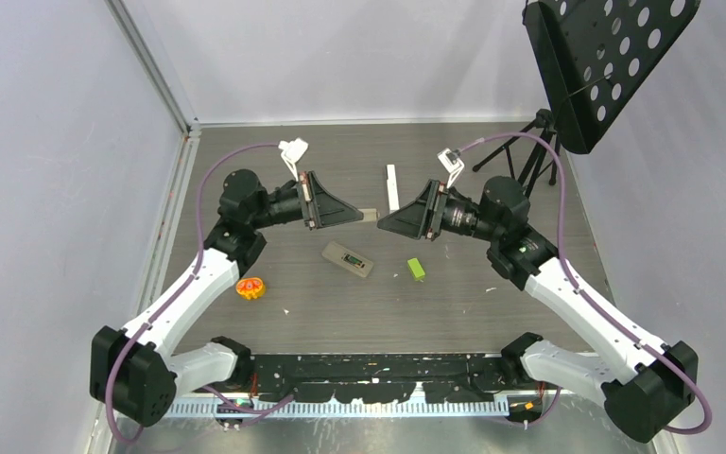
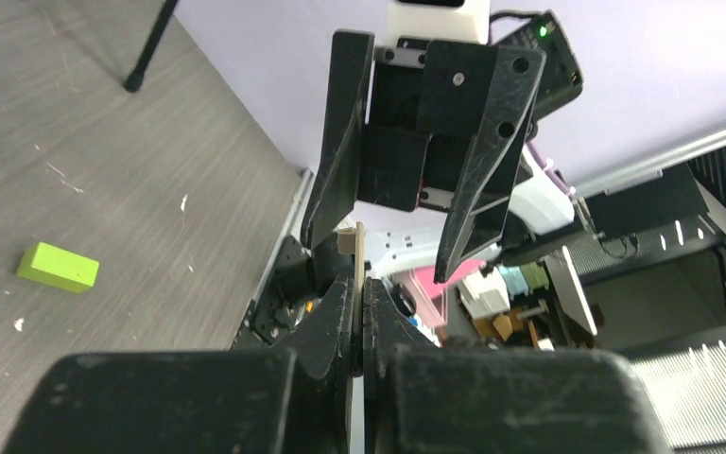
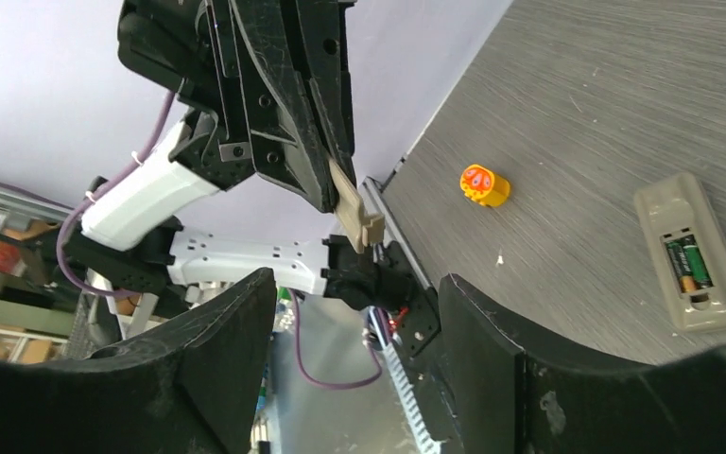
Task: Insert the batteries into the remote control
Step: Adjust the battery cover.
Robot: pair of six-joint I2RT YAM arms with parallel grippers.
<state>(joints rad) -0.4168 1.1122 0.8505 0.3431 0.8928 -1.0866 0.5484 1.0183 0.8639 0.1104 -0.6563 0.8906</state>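
Note:
A grey remote control (image 1: 348,259) lies back-up on the table between the arms; in the right wrist view (image 3: 695,255) its compartment is open with dark, green-labelled batteries (image 3: 688,267) inside. My left gripper (image 1: 359,215) is raised above the table and shut on a thin beige battery cover (image 2: 359,251), which sticks out past its fingertips and also shows in the right wrist view (image 3: 354,213). My right gripper (image 1: 384,224) is open and empty, facing the left gripper tip to tip, just short of the cover.
A white remote (image 1: 392,186) lies further back. A bright green block (image 1: 417,269) sits right of the grey remote. An orange toy (image 1: 250,287) lies at the left. A black perforated stand (image 1: 605,66) on a tripod rises at the back right.

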